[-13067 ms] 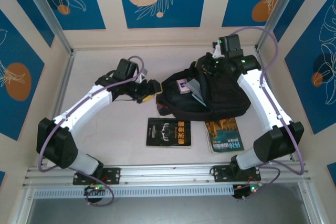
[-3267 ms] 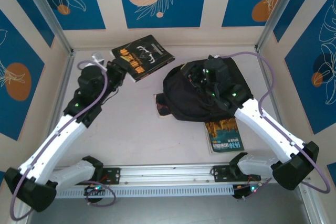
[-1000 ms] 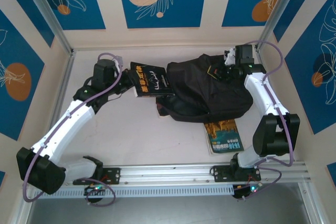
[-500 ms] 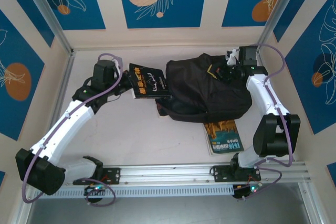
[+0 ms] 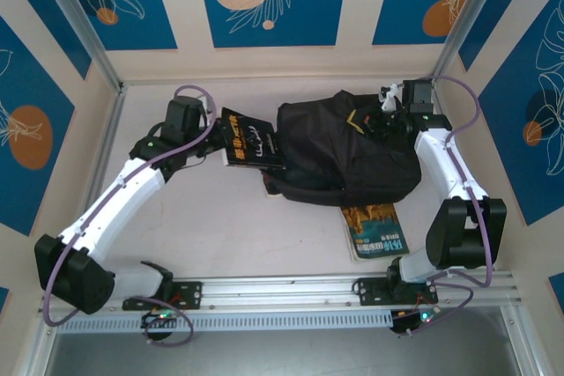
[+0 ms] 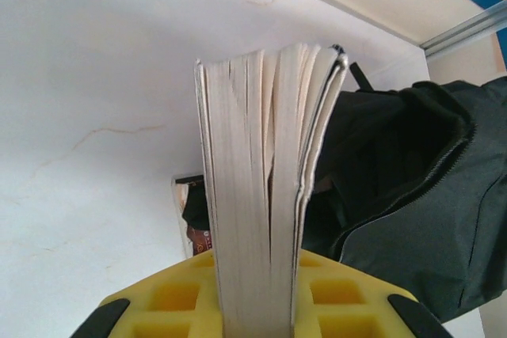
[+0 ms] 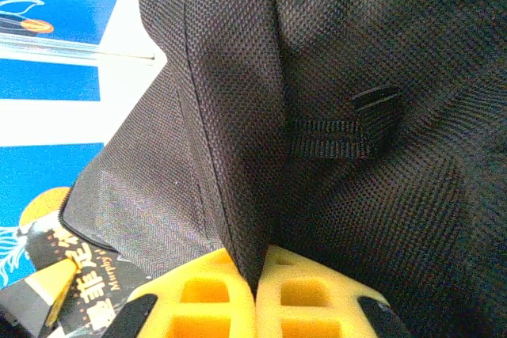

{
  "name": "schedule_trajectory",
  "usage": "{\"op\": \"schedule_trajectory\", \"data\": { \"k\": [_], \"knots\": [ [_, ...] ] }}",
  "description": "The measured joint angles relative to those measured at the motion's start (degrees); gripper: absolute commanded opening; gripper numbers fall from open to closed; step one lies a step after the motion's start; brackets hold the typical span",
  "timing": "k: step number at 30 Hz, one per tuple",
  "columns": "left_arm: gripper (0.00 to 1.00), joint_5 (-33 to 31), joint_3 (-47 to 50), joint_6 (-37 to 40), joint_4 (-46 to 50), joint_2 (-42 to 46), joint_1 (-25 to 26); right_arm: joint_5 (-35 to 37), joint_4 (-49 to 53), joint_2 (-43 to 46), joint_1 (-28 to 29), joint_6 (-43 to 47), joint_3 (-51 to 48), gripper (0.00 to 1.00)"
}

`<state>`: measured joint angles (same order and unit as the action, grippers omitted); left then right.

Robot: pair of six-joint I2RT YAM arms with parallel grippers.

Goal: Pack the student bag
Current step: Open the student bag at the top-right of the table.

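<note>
At the left of the overhead view, my left fingers point(image 6: 178, 294) are clamping one end of a black paperback point(image 5: 251, 138). They are holding it off the surface point(image 5: 194, 217) with its page edges turned up toward the wrist camera. The paperback's long axis is running away from the fingers and to the right, straight at the student bag point(image 5: 348, 156). Its free end is sitting just at the bag's left flank. From the left wrist view, the zippered mouth point(image 6: 396, 144) is gaping to the right of the pages rather than dead ahead. I judge that the coming push is depending on swinging the book's leading end a little rightward so it is entering the opening and not butting the fabric beside it. I cannot tell whether the leading corner is already inside.

The bag itself is lying in the middle-right of the surface, slumped and wide, well toward the far wall. A teal-covered book point(image 5: 376, 228) is lying flat just beside its near edge.

Over on the far right, my right fingers point(image 7: 210, 298) are pinched tight on a fold of the bag's black weave, and I judge they are propping the opening up. My left arm is the one carrying the load and is the nearer to the mouth.
</note>
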<state>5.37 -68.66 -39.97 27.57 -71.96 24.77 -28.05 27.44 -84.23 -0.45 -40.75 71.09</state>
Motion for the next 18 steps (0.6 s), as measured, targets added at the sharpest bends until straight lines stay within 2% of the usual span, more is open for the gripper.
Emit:
{"op": "schedule_trajectory", "data": {
  "k": [5, 12, 14, 18],
  "knots": [
    [0.00, 1.2, -0.2, -1.6, -2.1, -1.9, 0.3, 0.0, 0.0, 0.1, 0.0, 0.0, -0.1, 0.00],
    [0.00, 8.0, -0.2, -6.7, -14.4, -12.8, 2.8, -0.1, -0.1, 0.1, 0.0, -0.4, -0.6, 0.04],
    [0.00, 9.8, -0.1, -8.0, -17.9, -14.1, 3.3, -0.1, 0.0, 0.1, 0.0, -0.7, -0.6, 0.12],
    [0.00, 13.1, 1.1, -9.7, -25.3, -14.1, 3.3, -1.6, -0.5, 0.2, 0.0, -1.7, -0.6, 0.39]
  ]
}}
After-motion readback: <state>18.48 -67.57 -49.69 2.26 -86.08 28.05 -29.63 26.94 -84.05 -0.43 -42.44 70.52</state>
